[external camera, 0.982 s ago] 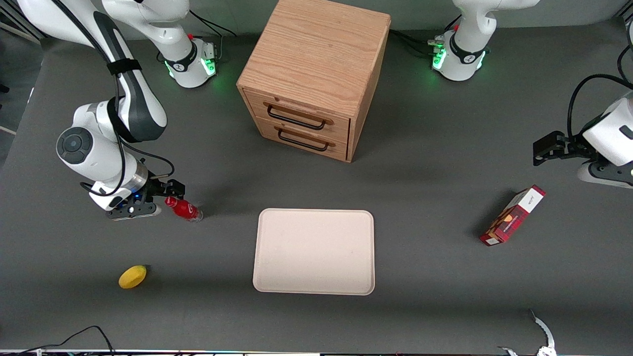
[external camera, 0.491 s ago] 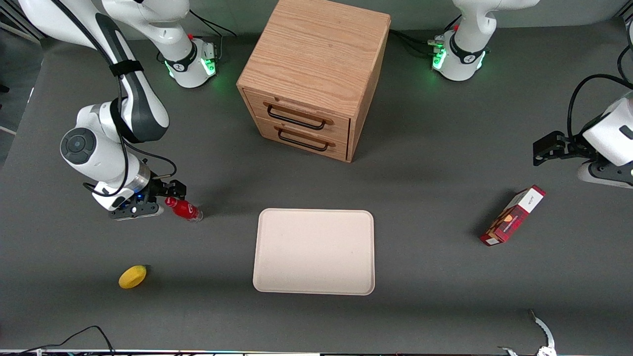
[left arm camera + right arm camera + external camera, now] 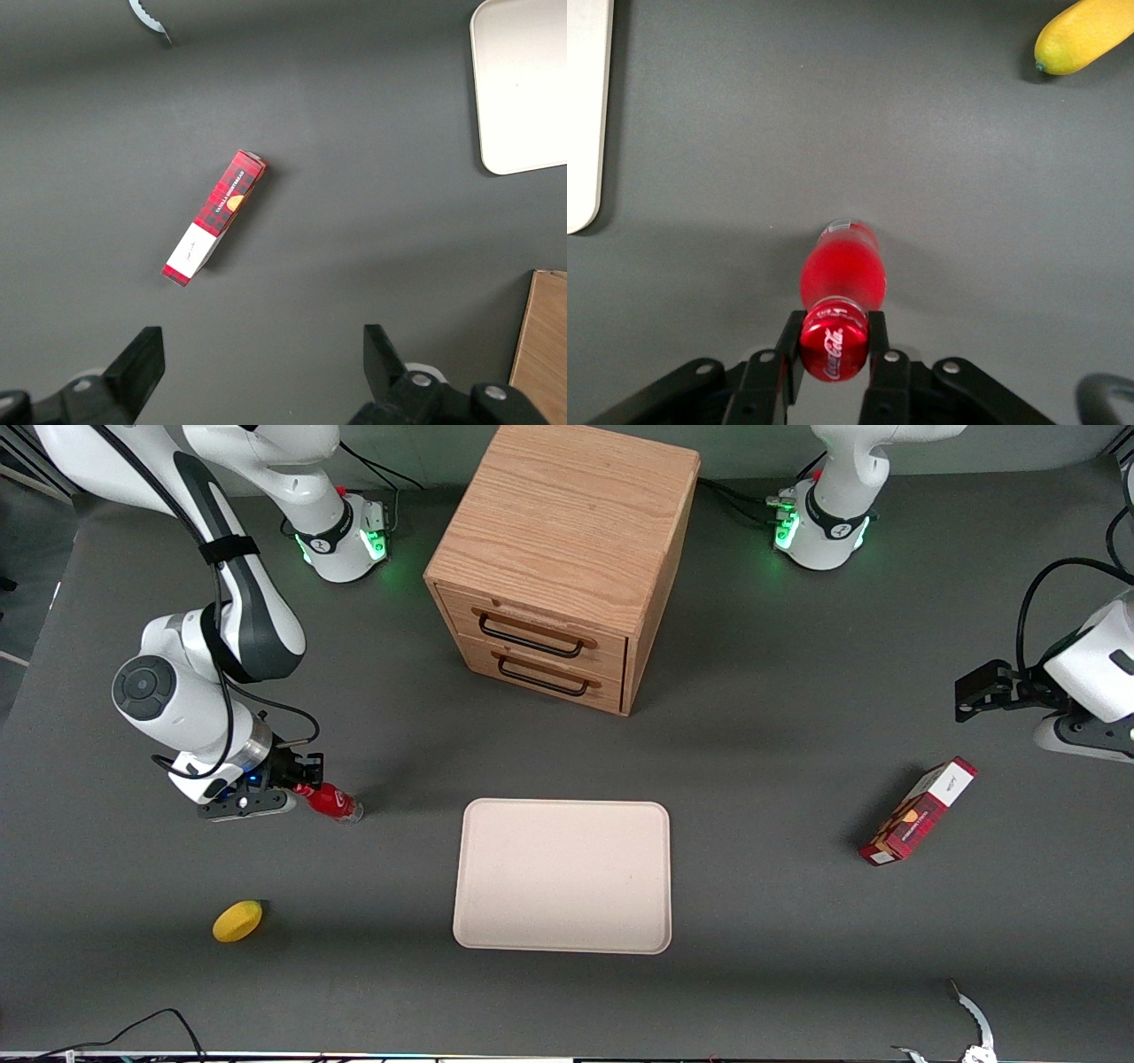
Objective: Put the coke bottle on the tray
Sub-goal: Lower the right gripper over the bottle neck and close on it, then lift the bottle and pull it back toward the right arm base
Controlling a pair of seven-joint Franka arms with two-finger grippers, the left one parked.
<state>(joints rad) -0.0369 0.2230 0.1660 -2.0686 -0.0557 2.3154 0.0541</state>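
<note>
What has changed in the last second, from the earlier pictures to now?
The gripper stayed at the coke bottle and its fingers closed on the cap. The bottle has not moved from the table, and the tray, lemon and carton stayed put.

The front view looks steeply down from high above onto the whole grey bench, taking in the wooden drawer cabinet, both arm bases and the cream tray. The right wrist view sits close above the bench, looking straight down past the end effector, whose fingers press both sides of the coke bottle cap; it shares the tray's edge and the yellow fruit with the front view. The left wrist view looks down from higher, sharing the red-and-white carton, a tray corner and the cabinet's edge with the front view.
</note>
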